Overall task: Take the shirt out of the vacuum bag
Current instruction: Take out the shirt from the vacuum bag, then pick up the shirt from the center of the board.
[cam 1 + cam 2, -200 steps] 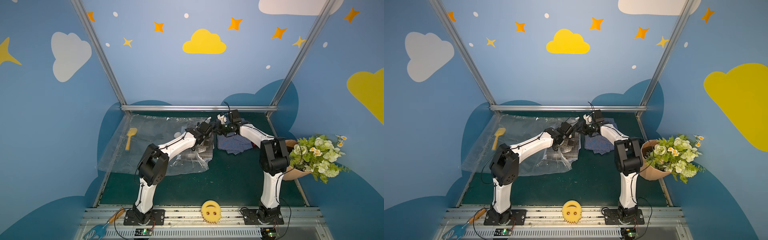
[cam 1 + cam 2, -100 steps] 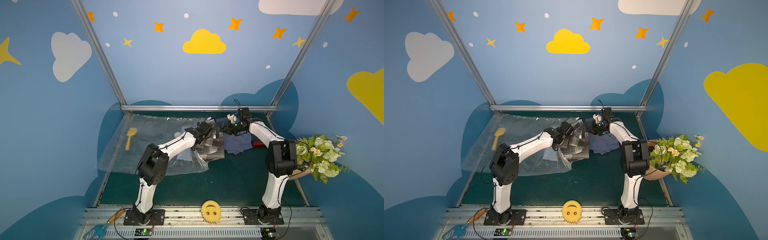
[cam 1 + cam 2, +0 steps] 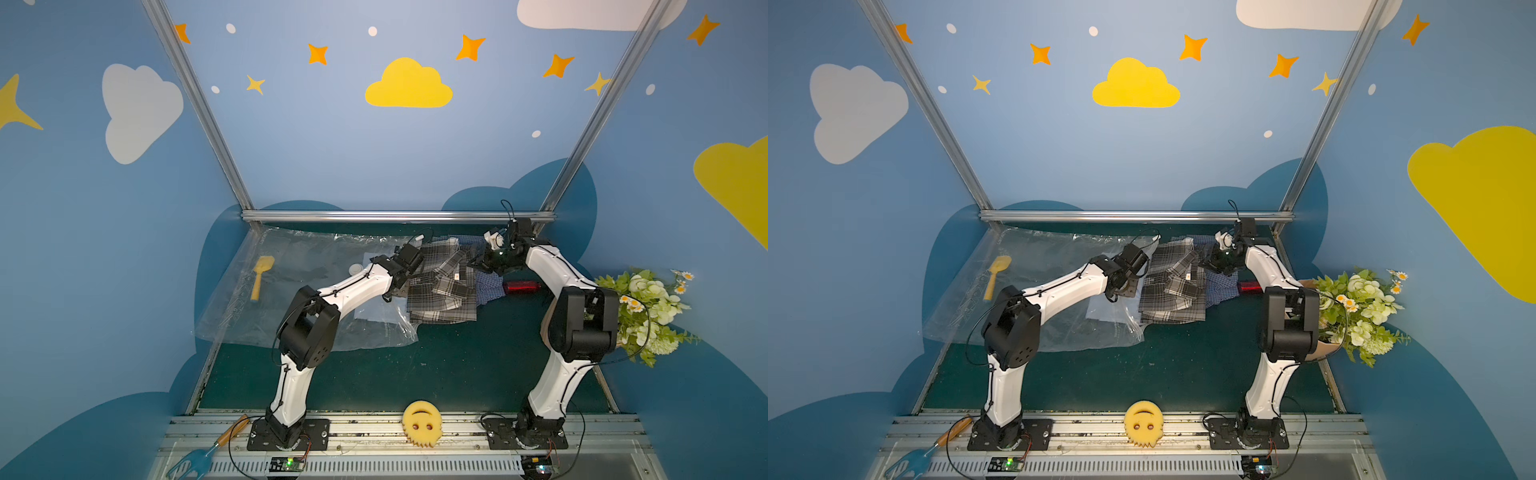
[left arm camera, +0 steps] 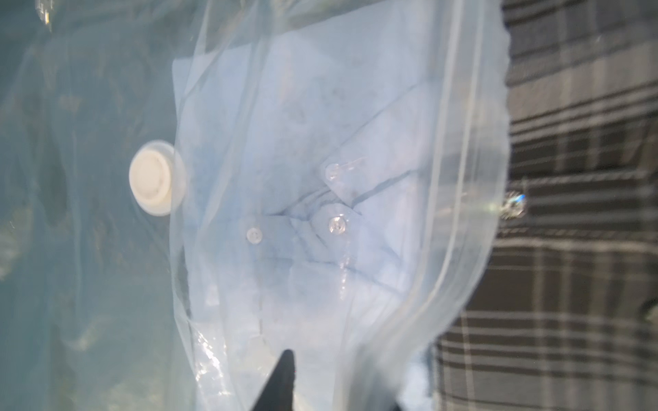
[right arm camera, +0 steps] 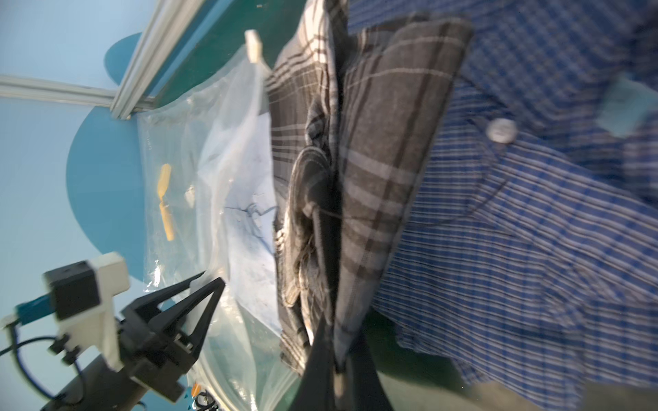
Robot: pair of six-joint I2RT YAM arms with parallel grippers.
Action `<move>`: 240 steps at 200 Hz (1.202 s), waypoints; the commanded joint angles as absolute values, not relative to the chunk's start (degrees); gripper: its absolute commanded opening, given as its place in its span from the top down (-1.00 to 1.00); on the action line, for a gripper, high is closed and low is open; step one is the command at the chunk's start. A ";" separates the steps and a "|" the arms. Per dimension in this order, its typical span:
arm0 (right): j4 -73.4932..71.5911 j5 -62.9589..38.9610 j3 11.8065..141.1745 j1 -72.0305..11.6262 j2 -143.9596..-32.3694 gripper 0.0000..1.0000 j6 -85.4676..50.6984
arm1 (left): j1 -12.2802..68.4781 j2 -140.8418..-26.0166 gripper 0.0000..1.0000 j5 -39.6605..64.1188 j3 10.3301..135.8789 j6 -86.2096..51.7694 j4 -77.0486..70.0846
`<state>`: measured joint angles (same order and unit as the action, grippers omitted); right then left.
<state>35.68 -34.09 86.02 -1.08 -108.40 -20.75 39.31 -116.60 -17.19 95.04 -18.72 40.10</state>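
- Looking down in both top views, the vacuum bag [image 3: 316, 259] lies flat on the left half of the green mat [image 3: 415, 374]. Its open zip edge faces the middle of the table.
- The bag's white slider clip [image 3: 419, 238] sits at the far corner of that edge, and the round white valve [image 4: 156, 178] is a bit further in.
- The grey plaid shirt [image 3: 440, 291] is outside the bag, crumpled on the mat right up against the bag's mouth. Its right side lies on top of a blue checked shirt [image 3: 492, 286].
- The right gripper [image 3: 477, 262] has its fingers [image 5: 322, 356] pinched tight on a fold of the plaid shirt. That's really clear in the right wrist view.
- The left gripper [image 5: 212, 280] is over the bag's mouth with its fingers [image 4: 283, 377] partly spread, and nothing is pinched that I can see. Bag plastic runs between them, but I can't tell if they touch it.
- A light blue shirt [image 4: 292, 160] with small clear buttons is inside the bag, next to the valve.
- A yellow scoop [image 3: 261, 276] shows at the far left of the bag. I can't tell if it's in the bag or under it.
- Other stuff: a red thing [image 3: 521, 286] just right of the blue shirt, flowers [image 3: 648, 311] at the right edge, and a yellow smiley sponge [image 3: 421, 423] on the front rail.
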 commanded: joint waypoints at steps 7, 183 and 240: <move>33.96 -34.17 82.55 3.21 -106.27 1.00 -19.40 | 39.07 -117.84 -0.07 -16.83 97.80 -18.55 40.79; 24.87 -37.55 79.01 7.82 -113.91 1.00 -25.15 | 43.50 -121.41 -0.17 8.03 94.27 -20.98 25.81; 23.74 -38.18 78.29 8.09 -114.04 1.00 -25.78 | 42.10 -123.92 -0.13 11.77 92.84 -22.66 23.48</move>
